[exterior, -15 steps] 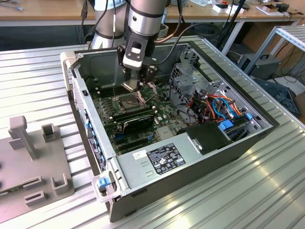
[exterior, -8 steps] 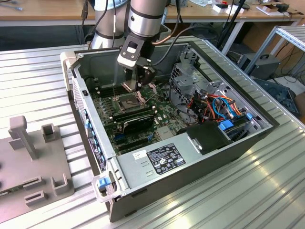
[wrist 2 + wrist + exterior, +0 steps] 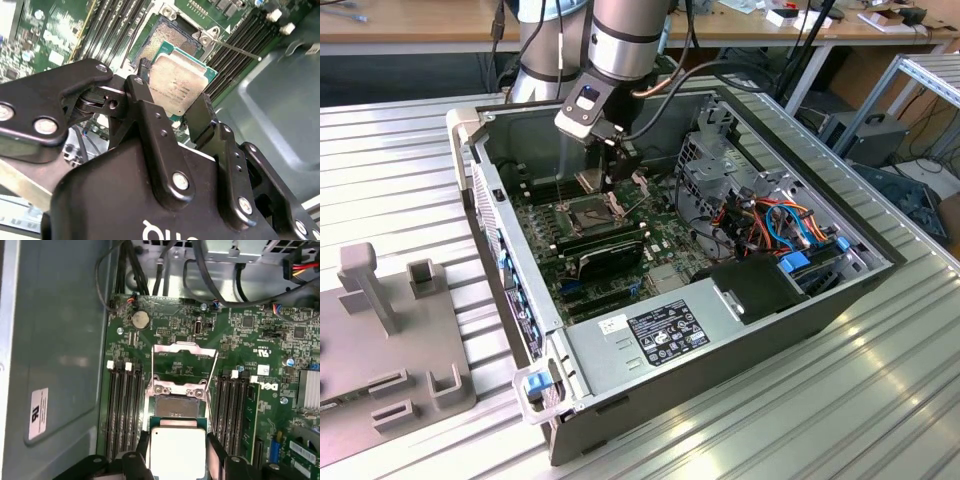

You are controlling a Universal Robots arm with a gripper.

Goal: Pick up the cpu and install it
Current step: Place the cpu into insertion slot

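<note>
The hand [image 3: 175, 92] is closed narrow on the cpu [image 3: 181, 82], one black finger [image 3: 142, 92] against each of two opposite edges. The silvery face is turned up toward the wrist cameras, with the green rim showing round it. In both wrist views the cpu hangs just over the open socket [image 3: 177, 406] on the green board [image 3: 240, 335], apart from it and not seated. The metal frame [image 3: 182, 348] of the socket stands folded back beyond. In the exterior view the hand reaches down inside the computer case [image 3: 770, 335], which lies open on the ribbed table [image 3: 390, 150].

As I judge it, the cpu is light, thin and stiff, so it needs little squeeze. The smooth metal face gives poor purchase, though, and the underside, hidden here, is likely delicate. The edges are the right place to hold, as here, with the flat face level; whether it sits quite level between the fingers I cannot tell
</note>
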